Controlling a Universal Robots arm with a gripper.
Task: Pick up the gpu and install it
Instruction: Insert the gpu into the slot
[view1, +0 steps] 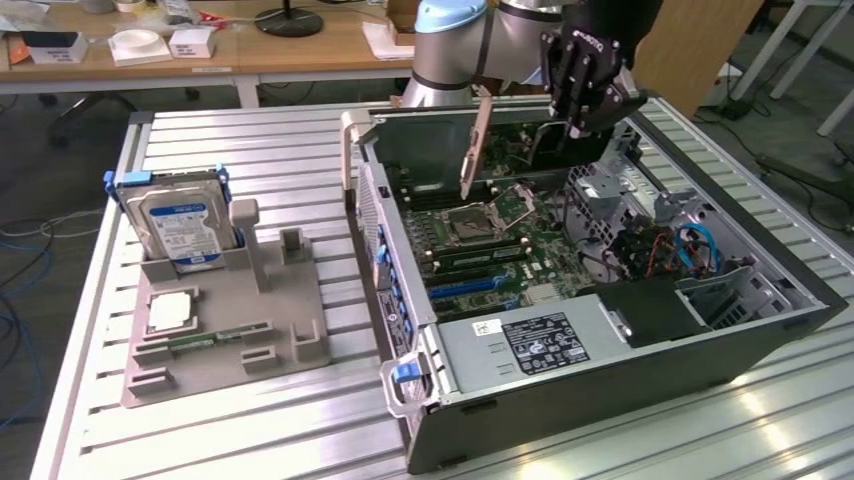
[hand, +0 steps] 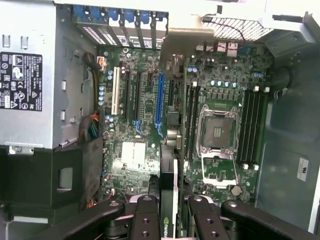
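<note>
My gripper (view1: 583, 120) hangs above the far end of the open computer case (view1: 747, 300) and is shut on the gpu (view1: 470, 155). The card hangs edge-down, its metal end bracket pointing to the exterior view's left. It is held above the motherboard (view1: 481, 240) and is apart from it. In the wrist view the gpu (hand: 169, 175) shows edge-on between the black fingers (hand: 145, 220) of the gripper (hand: 170, 212). It lies roughly in line with the long blue slot (hand: 160, 105) on the motherboard (hand: 135, 155). The CPU socket (hand: 217, 132) sits beside that line.
A grey fixture (view1: 227, 320) to the exterior view's left holds a blue-labelled hard drive (view1: 187, 225), a CPU chip (view1: 171, 313) and a RAM stick (view1: 187, 345). The power supply (view1: 534, 340) fills the case's near end. Cables (view1: 694, 250) and drive bays crowd the case's right side.
</note>
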